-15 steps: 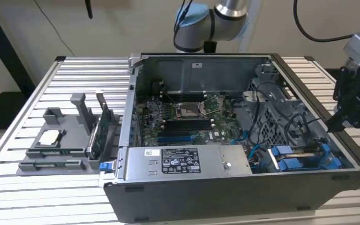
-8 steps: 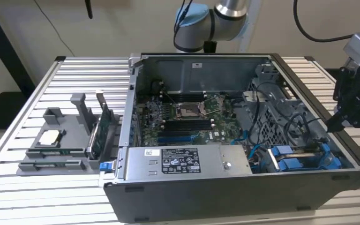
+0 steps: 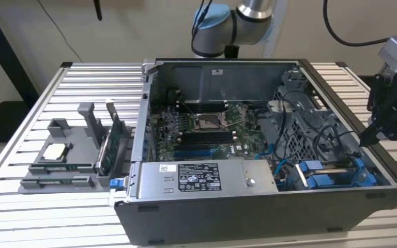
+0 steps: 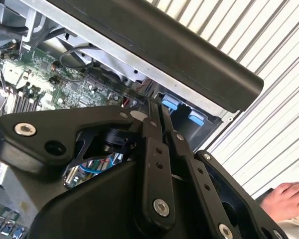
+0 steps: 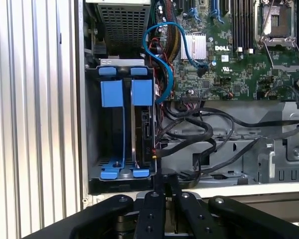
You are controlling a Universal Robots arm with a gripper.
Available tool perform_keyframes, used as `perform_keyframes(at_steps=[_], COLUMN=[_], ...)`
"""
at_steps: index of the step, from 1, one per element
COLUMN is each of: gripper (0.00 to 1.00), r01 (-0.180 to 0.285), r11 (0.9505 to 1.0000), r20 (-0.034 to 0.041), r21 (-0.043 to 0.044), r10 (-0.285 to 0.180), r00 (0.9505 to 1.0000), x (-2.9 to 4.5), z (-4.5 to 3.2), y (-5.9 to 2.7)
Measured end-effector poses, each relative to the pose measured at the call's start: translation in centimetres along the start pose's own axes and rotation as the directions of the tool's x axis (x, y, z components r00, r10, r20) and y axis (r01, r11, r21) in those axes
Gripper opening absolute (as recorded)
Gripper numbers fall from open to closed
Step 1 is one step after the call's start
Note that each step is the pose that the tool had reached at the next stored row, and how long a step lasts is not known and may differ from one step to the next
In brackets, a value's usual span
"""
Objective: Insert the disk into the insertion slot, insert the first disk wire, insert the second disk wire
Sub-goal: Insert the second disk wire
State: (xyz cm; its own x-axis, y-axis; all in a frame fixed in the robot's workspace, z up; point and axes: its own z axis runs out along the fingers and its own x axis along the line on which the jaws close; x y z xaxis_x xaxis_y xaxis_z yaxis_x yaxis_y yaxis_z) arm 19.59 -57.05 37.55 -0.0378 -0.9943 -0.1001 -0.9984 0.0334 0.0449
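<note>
**Closed gripper at the bay mouth, cables close by**

Your gripper (image 5: 161, 177) has its fingers pressed together, and I see nothing pinched between them. It hangs at the rim of the case (image 3: 254, 227), tips aimed at the insertion slot (image 5: 93, 149) just ahead. The disk (image 5: 145, 127) sits edge-on inside that slot in its blue frame. A second blue frame (image 5: 112, 93) stands beside it, on the side away from the cables. Just beyond the fingertips a small plug (image 5: 156, 152) lies against the disk's connector edge; I cannot tell whether it is seated. A black cable bundle (image 5: 199, 134) loops off to one side. By my judgement the tips could snag those loops or strike the metal rim, tugging the plug askew. A person's hand (image 4: 289, 199) is close behind the gripper, over the counter (image 5: 35, 124); an outward swing could hit it.
</note>
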Motion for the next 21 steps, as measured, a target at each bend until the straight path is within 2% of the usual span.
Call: perform_keyframes(at_steps=[2,7,8,9,14,16,17,21], gripper=[0.16,0.17,0.24,0.24,0.22,0.22,0.14,0.14], r01=[0.0,-0.001,-0.001,-0.001,-0.002,-0.002,-0.002,-0.002], r11=[1.0,1.0,1.0,1.0,1.0,1.0,1.0,1.0], r20=[-0.0007,-0.0087,-0.0108,-0.0131,-0.0352,-0.0364,-0.0365,-0.0371], r21=[0.0,0.0003,0.0004,0.0005,0.0014,0.0014,0.0014,0.0014], r10=[0.0,0.001,0.001,0.001,0.002,0.002,0.002,0.002], r00=[1.0,1.0,0.9999,0.9999,0.9994,0.9993,0.9993,0.9993], x=[0.0,0.01,0.0,0.0,0.01,0.02,0.01,0.01], z=[0.01,0.0,0.0,0.0,0.07,0.1,0.11,0.09], y=[0.01,0.02,0.02,0.02,0.01,0.01,0.01,0.01])
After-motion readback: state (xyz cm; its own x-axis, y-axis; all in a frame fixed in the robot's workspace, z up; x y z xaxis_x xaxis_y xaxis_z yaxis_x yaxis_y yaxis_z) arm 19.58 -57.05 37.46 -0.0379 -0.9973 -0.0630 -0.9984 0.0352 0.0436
